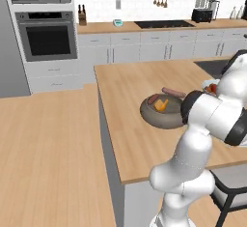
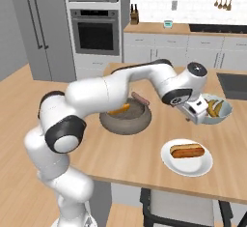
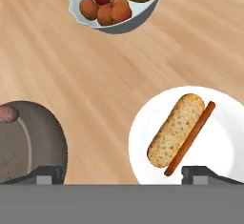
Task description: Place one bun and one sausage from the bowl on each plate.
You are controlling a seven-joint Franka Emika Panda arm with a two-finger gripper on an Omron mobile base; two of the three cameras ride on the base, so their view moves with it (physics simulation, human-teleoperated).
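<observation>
One plate (image 3: 224, 137) has its bun (image 3: 176, 128) and sausage (image 3: 190, 137); the claw (image 3: 124, 173) hangs wide and empty, with more food waiting in the bowl (image 2: 126, 120).

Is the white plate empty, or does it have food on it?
It has food. The white plate holds one bun with a thin sausage lying along its side, touching it.
</observation>
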